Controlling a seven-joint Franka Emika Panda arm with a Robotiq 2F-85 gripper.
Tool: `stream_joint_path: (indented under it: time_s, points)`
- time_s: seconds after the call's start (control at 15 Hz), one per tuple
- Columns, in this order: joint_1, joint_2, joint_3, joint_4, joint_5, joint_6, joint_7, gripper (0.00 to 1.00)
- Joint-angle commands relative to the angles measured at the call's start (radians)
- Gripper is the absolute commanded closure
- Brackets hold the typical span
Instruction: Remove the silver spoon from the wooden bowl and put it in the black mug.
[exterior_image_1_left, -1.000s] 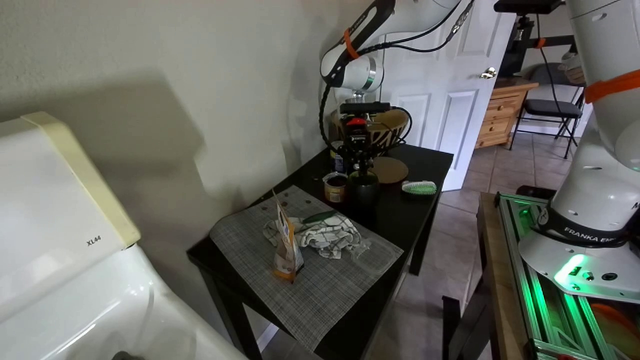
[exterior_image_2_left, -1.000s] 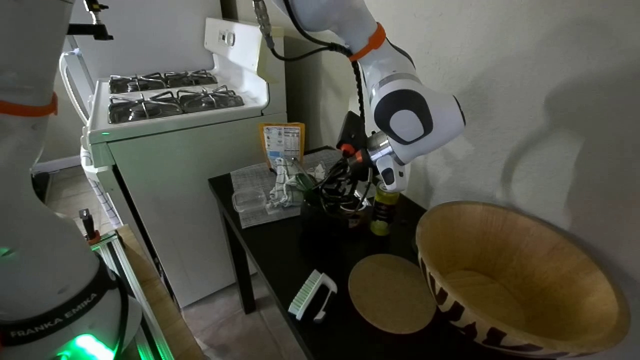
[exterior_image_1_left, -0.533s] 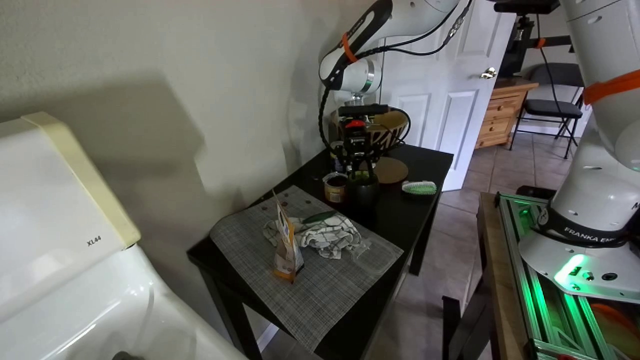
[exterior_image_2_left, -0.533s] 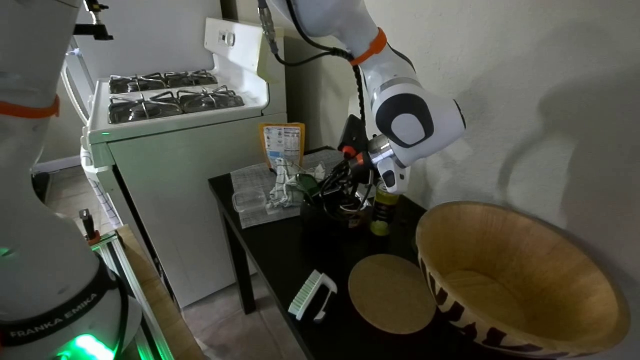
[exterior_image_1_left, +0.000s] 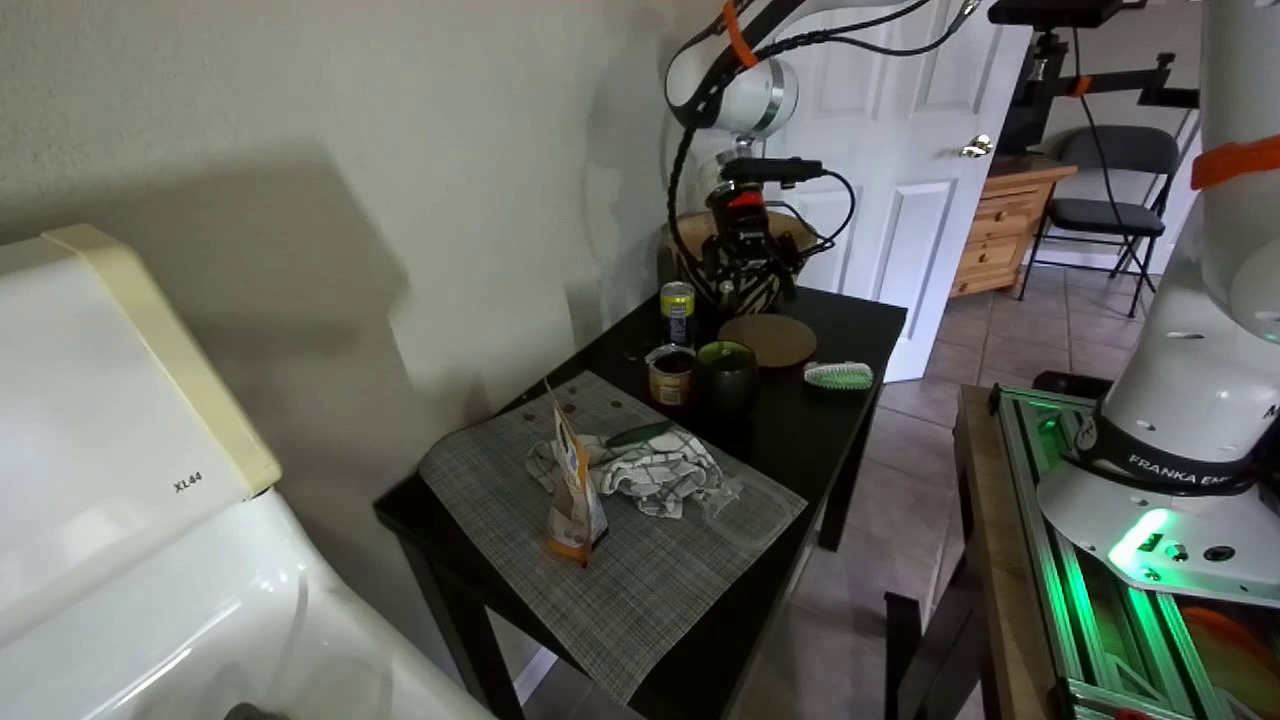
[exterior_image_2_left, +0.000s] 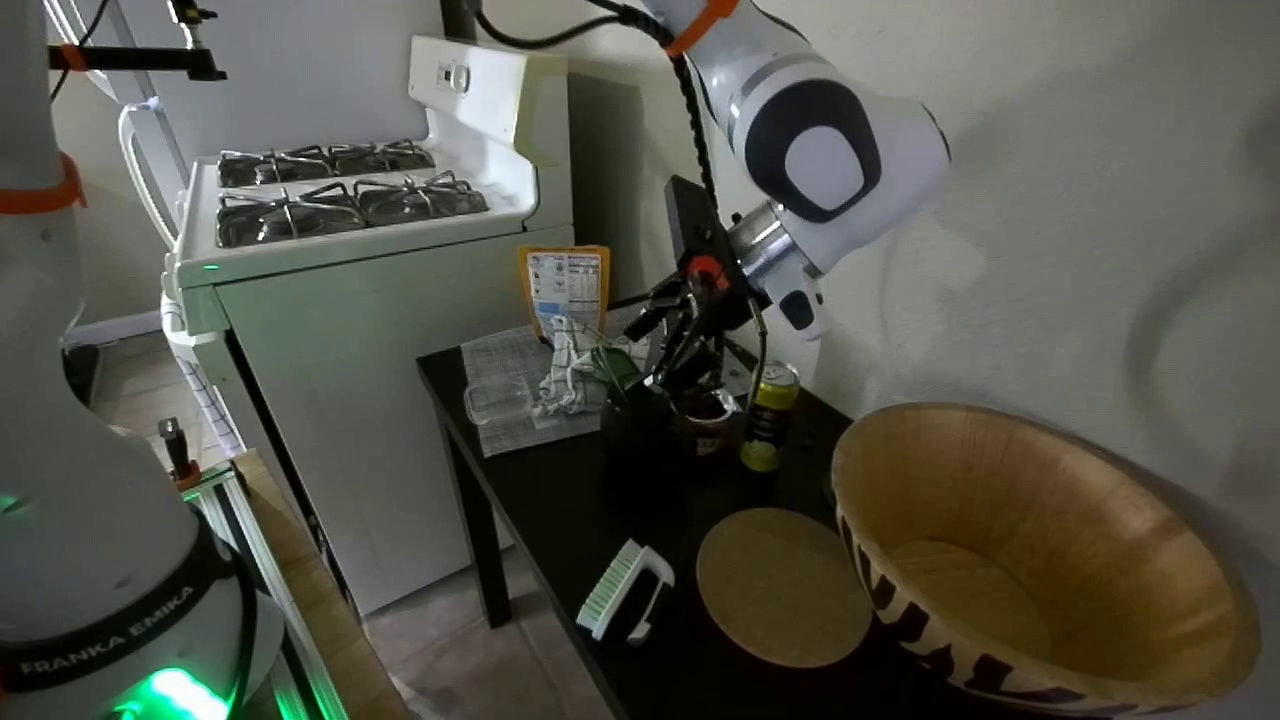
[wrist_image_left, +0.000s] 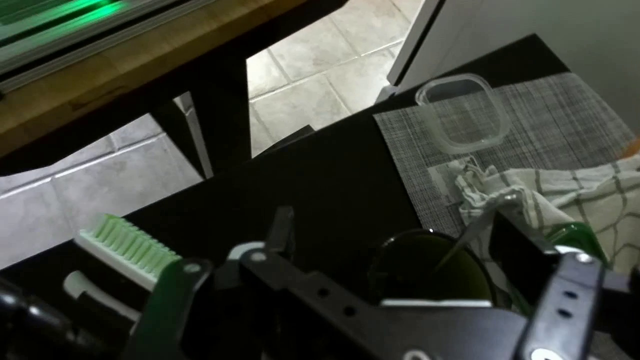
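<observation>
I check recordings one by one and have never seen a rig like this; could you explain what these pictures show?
The machine is one robot arm with a two-fingered gripper at its end. Two pictures are exterior views, taken from different places; the third, the wrist view, looks down past the fingers.

On the black table are the large wooden bowl, a round brown board, a scrub brush, a can, a small tub and the black mug. A grey mat carries a checked cloth and an upright pouch, with a clear plastic container at its edge.

The gripper is wide open and appears to hold nothing. In the wrist view, a slender pale piece, probably the silver spoon, seems to lean out of the mug.
</observation>
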Motion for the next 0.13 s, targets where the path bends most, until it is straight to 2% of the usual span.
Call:
stream_joint_path:
  time_s: [0.0, 0.07]
  points:
    - [-0.006, -0.050, -0.004, -0.034, -0.036, -0.002, -0.045, 0.00]
    - [-0.008, -0.100, -0.010, -0.069, -0.059, -0.002, -0.077, 0.00]
